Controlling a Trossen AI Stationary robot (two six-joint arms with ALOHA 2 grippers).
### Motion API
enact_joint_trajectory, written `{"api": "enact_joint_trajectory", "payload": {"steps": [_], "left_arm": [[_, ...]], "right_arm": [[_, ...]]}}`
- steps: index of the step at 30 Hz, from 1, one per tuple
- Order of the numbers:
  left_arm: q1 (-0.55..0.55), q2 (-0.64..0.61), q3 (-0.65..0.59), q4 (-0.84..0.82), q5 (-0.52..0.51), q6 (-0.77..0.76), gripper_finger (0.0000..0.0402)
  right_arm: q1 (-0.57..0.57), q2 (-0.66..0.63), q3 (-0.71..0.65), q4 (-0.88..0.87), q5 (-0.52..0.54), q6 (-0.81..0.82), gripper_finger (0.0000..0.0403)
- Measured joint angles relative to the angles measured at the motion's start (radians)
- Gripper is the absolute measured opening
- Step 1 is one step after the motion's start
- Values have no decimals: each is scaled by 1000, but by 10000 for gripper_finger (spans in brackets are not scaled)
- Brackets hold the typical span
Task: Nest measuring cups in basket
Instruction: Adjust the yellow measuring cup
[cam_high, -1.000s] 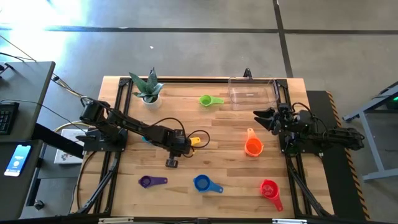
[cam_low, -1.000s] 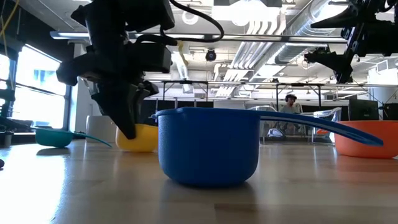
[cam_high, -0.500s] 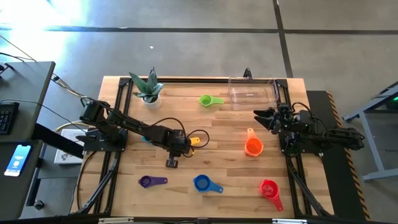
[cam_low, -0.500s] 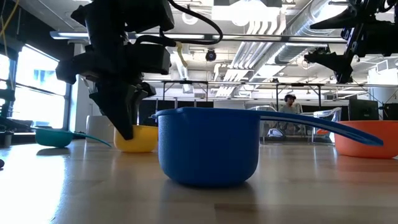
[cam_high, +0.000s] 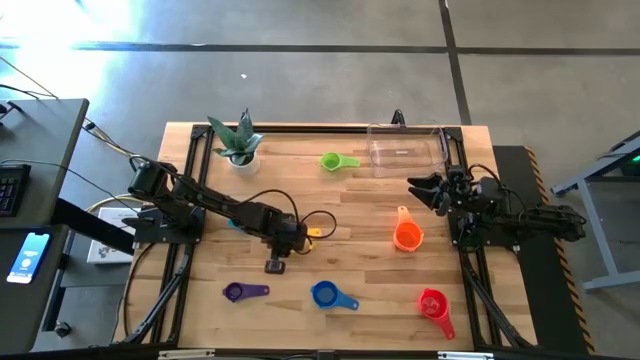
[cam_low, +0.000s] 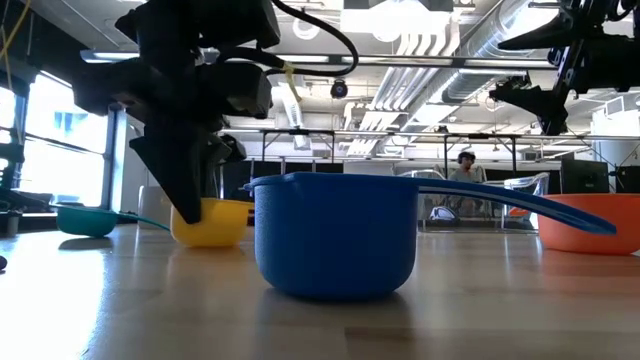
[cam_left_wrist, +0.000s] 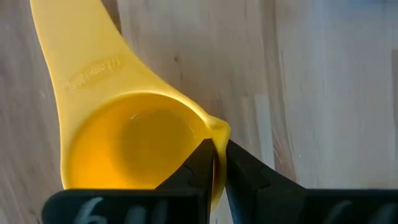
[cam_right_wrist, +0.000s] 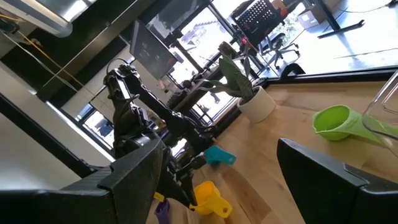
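Yellow plastic measuring cup (cam_left_wrist: 130, 146), short-handled scoop: pinched at the rim by the left end effector (cam_left_wrist: 217, 165), fingers closed either side of the wall near the pour lip. Sits left of the tabletop (cam_high: 370, 270) centre, bottom on or just off the wood; cannot tell which from the low view.

Clear rectangular plastic basket (cam_high: 405, 148): far right corner of the tabletop, no cup visible inside.

Other cups loose on the wood: green (cam_high: 338, 161) just beside the basket, orange (cam_high: 407, 233) right of centre, red (cam_high: 434, 304) near right corner, blue (cam_high: 331, 295) and purple (cam_high: 240, 292) along the near edge, teal (cam_low: 85, 219) by the left arm.

Right end effector (cam_high: 428, 190): fingers spread wide, empty, hovering near the right edge, close to the basket.

Step in hand, judged: first pick, grip on yellow cup made, transport not yet done.

Next move calls for: straight lift, rim pinch kept firm against swing, carry across to the far right corner, release upright inside the basket.
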Motion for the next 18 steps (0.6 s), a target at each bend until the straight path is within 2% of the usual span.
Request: {"api": "enact_joint_trajectory", "payload": {"steps": [13, 18], "left_arm": [[0, 0, 0, 0, -37, 35, 22], [2, 0, 0, -15, -36, 36, 42]], "right_arm": [[0, 0, 0, 0, 2, 0, 309], [0, 0, 0, 0, 2, 0, 309]]}}
